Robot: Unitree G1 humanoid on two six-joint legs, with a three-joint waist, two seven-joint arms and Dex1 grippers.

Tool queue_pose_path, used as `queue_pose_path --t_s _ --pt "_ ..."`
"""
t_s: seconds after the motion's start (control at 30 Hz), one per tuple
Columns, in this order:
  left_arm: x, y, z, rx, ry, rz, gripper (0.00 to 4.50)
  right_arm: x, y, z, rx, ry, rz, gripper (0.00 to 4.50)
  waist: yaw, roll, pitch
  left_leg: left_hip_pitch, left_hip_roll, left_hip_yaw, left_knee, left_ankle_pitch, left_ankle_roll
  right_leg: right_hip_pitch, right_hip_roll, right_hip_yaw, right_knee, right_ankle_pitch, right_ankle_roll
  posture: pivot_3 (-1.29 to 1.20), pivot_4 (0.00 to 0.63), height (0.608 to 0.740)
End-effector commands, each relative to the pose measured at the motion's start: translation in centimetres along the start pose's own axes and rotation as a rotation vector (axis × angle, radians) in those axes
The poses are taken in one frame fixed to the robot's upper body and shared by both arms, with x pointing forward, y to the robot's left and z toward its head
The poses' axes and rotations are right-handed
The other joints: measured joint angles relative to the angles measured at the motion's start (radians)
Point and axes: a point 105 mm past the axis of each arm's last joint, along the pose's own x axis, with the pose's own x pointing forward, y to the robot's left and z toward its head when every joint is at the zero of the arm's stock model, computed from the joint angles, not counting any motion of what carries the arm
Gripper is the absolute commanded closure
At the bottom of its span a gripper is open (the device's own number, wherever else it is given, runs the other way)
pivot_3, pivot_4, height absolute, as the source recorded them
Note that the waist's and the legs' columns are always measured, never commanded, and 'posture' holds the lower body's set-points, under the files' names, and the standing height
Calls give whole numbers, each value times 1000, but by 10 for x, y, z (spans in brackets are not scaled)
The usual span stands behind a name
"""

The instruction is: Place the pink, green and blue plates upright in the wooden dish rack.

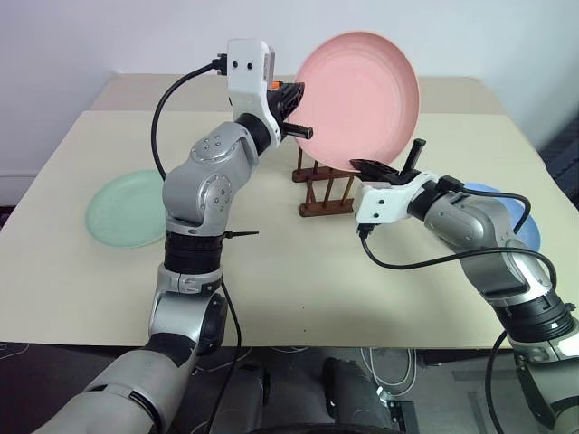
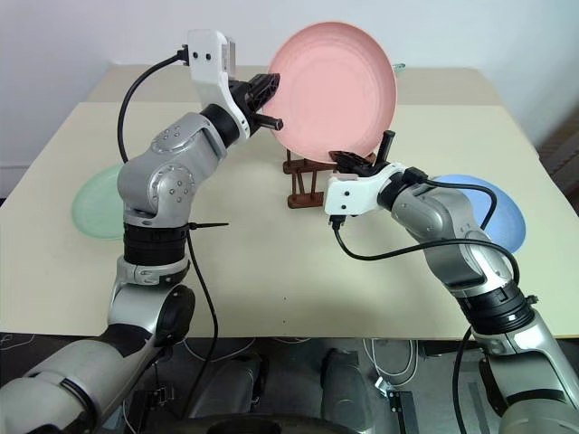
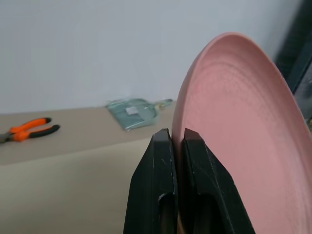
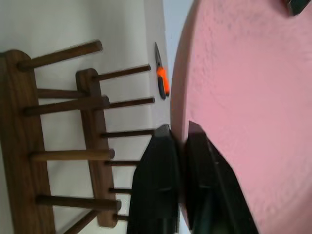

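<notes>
We see the pink plate (image 1: 357, 99) held upright above the wooden dish rack (image 1: 326, 192), hiding most of its pegs. The left gripper (image 3: 178, 146) and right gripper (image 4: 178, 134) both clamp its rim. The green plate (image 1: 127, 208) and blue plate (image 2: 479, 212) lie on the worktop (image 1: 298, 280), partly behind the arms.

A pale beige rectangular tabletop (image 1: 298, 289) carries a small dark brown wooden dish rack (image 1: 326, 192) with thin upright pegs, standing near its middle, toward the far edge. A round mint green plastic plate (image 1: 122, 210) lies flat near the left edge, and a round light blue plastic plate (image 2: 496, 210) lies flat near the right edge. On the far part of the surface lie orange-handled pliers (image 3: 27, 130) and, beside them, a clear plastic bag (image 3: 134, 111).
</notes>
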Motion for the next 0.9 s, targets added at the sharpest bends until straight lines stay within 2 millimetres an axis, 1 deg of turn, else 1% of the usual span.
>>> queue_pose_path --t_s 0.03,0.07,0.13,0.2,0.27,0.3,0.33,0.37,0.43,0.47,0.53,0.57,0.63,0.7,0.77,0.83,0.9 --pt "-2 -17 9 -79 -46 -84 3784 -2 -17 2 -39 -4 -76 4500 2 0 0 0 0 0 0 0 0 0 0 0 0 0 0 0 150 740" --pt "-1 -13 12 -136 -62 -67 3428 -2 -18 3 -44 -8 -82 4500 3 0 0 0 0 0 0 0 0 0 0 0 0 0 0 0 150 740" --pt "0 0 19 -202 -103 -14 2407 -4 -20 3 -34 -9 -104 4500 3 0 0 0 0 0 0 0 0 0 0 0 0 0 0 0 150 740" --pt "-1 11 26 -222 -139 30 1348 -6 -24 1 -18 -6 -125 4500 1 0 0 0 0 0 0 0 0 0 0 0 0 0 0 0 150 740" --pt "-4 33 34 -224 -186 108 371 -11 -33 -2 11 -10 -163 4500 -3 0 0 0 0 0 0 0 -1 0 0 0 0 0 0 0 150 740" --pt "-9 50 38 -172 -206 166 371 -15 -42 -3 86 -28 -200 4500 -5 0 0 0 0 0 0 0 -1 0 0 0 0 0 0 0 150 740" --pt "-12 61 40 -132 -218 201 371 -19 -48 -3 140 -43 -224 4500 -9 0 0 1 0 0 0 0 -1 0 0 0 0 0 0 0 150 740" --pt "-19 75 36 -72 -204 217 371 -24 -58 -3 289 -86 -255 4500 -12 0 0 1 0 0 0 0 -1 0 1 0 0 0 0 0 150 740" --pt "-28 89 27 -7 -175 213 371 -32 -68 -2 476 -155 -275 4500 -20 0 0 1 1 0 -1 0 -1 0 1 0 0 0 -1 0 150 740" --pt "-33 94 19 48 -147 206 371 -36 -73 -2 581 -190 -281 4500 -22 1 0 1 1 0 -1 0 -1 0 1 1 1 0 -1 0 150 740" --pt "-49 96 -7 130 -64 116 371 -48 -82 -2 889 -313 -260 4500 -22 1 -1 1 1 -1 -1 0 0 1 1 1 1 0 -1 0 150 740" --pt "-57 93 -20 142 -24 58 371 -53 -86 -1 1008 -374 -243 4500 -22 1 -1 1 1 -1 -1 -1 1 1 1 1 1 0 -1 0 150 740" --pt "-68 80 -38 160 36 -55 371 -59 -93 -4 1137 -433 -230 4500 -19 1 0 1 1 -1 0 -1 2 1 1 1 0 1 -1 0 150 740" --pt "-81 61 -62 225 131 -193 371 -62 -98 -12 1271 -472 -220 4500 -17 1 0 0 1 -2 0 -1 2 0 1 0 0 1 -2 0 150 740" --pt "-93 45 -86 253 214 -306 371 -63 -99 -16 1363 -487 -189 4500 -17 2 0 0 1 -2 -1 -1 2 0 1 0 1 1 -3 0 150 740" --pt "-103 25 -105 248 274 -413 371 -61 -97 -23 1410 -475 -181 4500 -19 2 0 0 1 -2 -1 -1 2 0 1 0 1 1 -3 0 150 740" --pt "-110 4 -115 202 290 -501 371 -57 -94 -31 1461 -454 -184 4500 -21 3 0 1 1 -1 -1 -1 2 0 1 1 1 0 -3 0 150 740"
